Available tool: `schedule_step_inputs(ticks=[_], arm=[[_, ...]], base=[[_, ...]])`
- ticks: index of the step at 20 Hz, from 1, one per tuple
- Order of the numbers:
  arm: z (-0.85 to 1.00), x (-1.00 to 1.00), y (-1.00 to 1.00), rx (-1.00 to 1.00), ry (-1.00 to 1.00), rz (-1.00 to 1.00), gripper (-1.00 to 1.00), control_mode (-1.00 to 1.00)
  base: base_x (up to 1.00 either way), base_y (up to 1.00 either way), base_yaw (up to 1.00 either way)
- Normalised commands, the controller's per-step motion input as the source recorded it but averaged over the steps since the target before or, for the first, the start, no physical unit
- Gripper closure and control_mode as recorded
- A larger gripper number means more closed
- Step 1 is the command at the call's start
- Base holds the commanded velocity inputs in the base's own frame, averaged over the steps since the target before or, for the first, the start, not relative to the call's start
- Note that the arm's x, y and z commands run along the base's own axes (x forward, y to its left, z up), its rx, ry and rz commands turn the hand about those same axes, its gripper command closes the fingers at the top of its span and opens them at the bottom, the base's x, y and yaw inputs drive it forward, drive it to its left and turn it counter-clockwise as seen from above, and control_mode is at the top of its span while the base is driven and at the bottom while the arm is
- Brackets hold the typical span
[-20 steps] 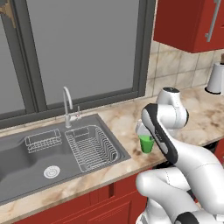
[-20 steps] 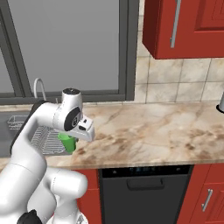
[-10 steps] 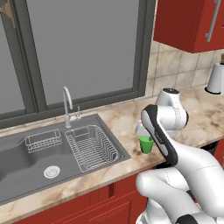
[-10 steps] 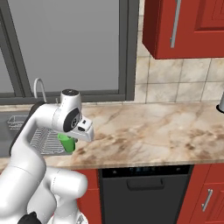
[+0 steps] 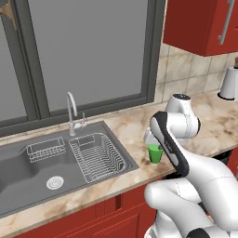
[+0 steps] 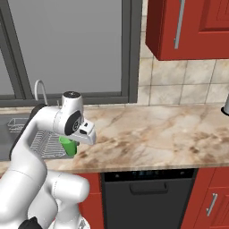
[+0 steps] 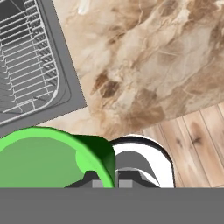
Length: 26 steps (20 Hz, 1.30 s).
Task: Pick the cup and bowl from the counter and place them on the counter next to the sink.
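The bright-green cup (image 5: 155, 154) hangs upright just over the tan marble counter (image 5: 132, 128), a short way right of the grey steel sink (image 5: 28, 176). My gripper (image 5: 153, 144) is shut on the cup's rim from above. In the right base view the cup (image 6: 68, 146) shows under the hand, beside the gripper (image 6: 72, 139). In the hand view the cup (image 7: 43, 159) is at the bottom left, its wall pinched in the gripper (image 7: 110, 182), with the counter (image 7: 153, 57) and the sink's rim (image 7: 65, 78) below. The bowl is out of view.
A wire rack (image 5: 98, 157) lies in the sink's right basin, with the curved tap (image 5: 70, 110) behind it. A white object (image 5: 228, 83) stands far right on the counter. The counter's front edge and wood floor (image 7: 192, 144) are close to the cup. Red cabinets (image 5: 200, 23) hang above.
The gripper is in about the same place as before, with the cup in it. The rest of the scene stays as it was.
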Motion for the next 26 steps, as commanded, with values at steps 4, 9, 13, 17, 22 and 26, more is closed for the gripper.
schedule_step_inputs(ticks=[4, 9, 13, 17, 22, 26], arm=[[0.0, 0.0, 0.0, 0.0, 0.0, 0.0, 1.0, 1.0], [0.0, 0.0, 0.0, 0.0, 0.0, 0.0, 1.0, 1.0], [0.0, 0.0, 0.0, 0.0, 0.0, 0.0, 1.0, 1.0], [0.0, 0.0, 0.0, 0.0, 0.0, 0.0, 1.0, -1.0], [0.0, 0.02, 0.0, 0.0, 0.0, 0.0, 1.0, -1.0], [0.0, 0.37, 0.0, 0.0, 0.03, 0.0, 1.0, -1.0]], base=[[0.0, 0.0, 0.0], [0.23, 0.13, 0.0], [0.49, 0.08, 0.0], [0.0, 0.0, 0.0], [0.0, 0.0, 0.0], [0.0, 0.0, 0.0]])
